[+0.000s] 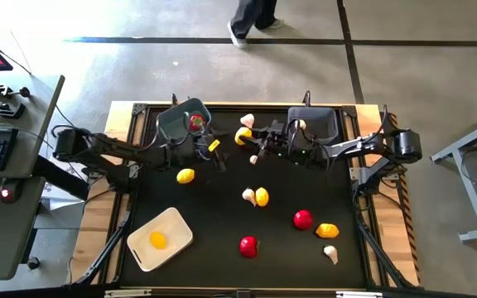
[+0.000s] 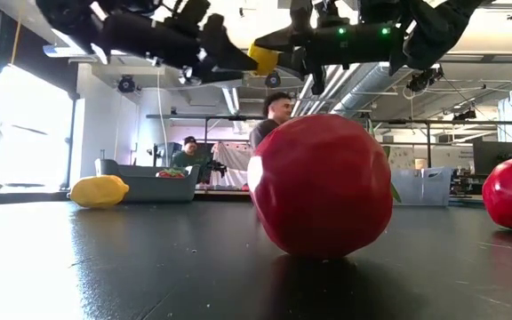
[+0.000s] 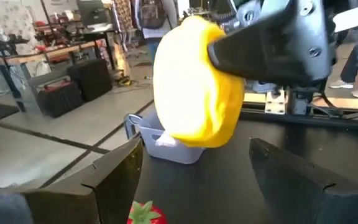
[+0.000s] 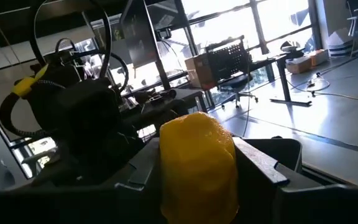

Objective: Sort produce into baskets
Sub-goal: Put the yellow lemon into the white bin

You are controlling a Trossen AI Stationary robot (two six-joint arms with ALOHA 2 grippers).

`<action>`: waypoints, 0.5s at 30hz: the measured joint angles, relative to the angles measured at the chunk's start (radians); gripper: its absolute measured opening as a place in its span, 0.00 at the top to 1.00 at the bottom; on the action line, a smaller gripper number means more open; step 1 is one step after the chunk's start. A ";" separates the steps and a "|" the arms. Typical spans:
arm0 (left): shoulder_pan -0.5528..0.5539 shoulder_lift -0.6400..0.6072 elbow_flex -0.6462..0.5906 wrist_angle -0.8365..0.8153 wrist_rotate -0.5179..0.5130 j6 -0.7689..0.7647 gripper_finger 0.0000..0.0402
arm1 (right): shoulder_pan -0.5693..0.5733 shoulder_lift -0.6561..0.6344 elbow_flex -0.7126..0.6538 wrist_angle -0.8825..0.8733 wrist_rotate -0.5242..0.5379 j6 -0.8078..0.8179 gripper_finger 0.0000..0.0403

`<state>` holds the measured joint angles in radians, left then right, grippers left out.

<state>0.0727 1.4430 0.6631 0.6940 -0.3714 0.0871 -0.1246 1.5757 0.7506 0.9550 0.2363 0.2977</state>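
Above the far middle of the table, the right gripper (image 1: pixel 251 142) pinches a yellow lemon (image 1: pixel 243 136) between its fingers, held in the air, with the left gripper (image 1: pixel 219 157) close beside it, jaws spread wide and empty. The left wrist view shows the lemon (image 3: pixel 194 87) just ahead of those parted fingers (image 3: pixel 114 171), clamped from the far side by the other arm.

The lemon looks smooth and rounded, and only a narrow part sits in the clamp, so a nudge from the left fingers as the arms separate could twist it loose. It would probably fall to the mat and roll among the loose pieces. The two arms are also near enough to collide.

To the left, the grey-blue bin (image 1: pixel 182 122) already holds a red strawberry (image 1: pixel 195 122); the darker rectangular bin (image 1: pixel 315 124) sits to the right, under the right arm. A garlic bulb (image 1: pixel 248 121) lies at the far edge between them. A second lemon (image 1: pixel 186 175) rests on the mat near the left arm. Mid-table, a garlic (image 1: pixel 248 195) touches another lemon (image 1: pixel 262 196). Nearer lie two tomatoes (image 1: pixel 303 218) (image 1: pixel 248 245), one more lemon (image 1: pixel 327 230) and a garlic (image 1: pixel 330 253). The cream tray (image 1: pixel 172 225), near left, holds a lemon (image 1: pixel 158 240). Nothing blocks the way to either bin except the left arm itself.
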 joint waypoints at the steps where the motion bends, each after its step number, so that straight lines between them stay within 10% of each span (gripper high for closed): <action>1: 0.000 0.018 0.014 -0.003 0.000 -0.004 0.30 | 0.000 0.000 0.000 0.000 0.000 0.001 0.67; 15: -0.008 0.067 0.103 0.000 -0.058 0.016 0.30 | 0.000 0.000 0.000 -0.007 0.000 0.016 0.67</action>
<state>0.0646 1.5097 0.7664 0.6937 -0.4291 0.1030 -0.1246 1.5757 0.7506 0.9483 0.2364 0.3141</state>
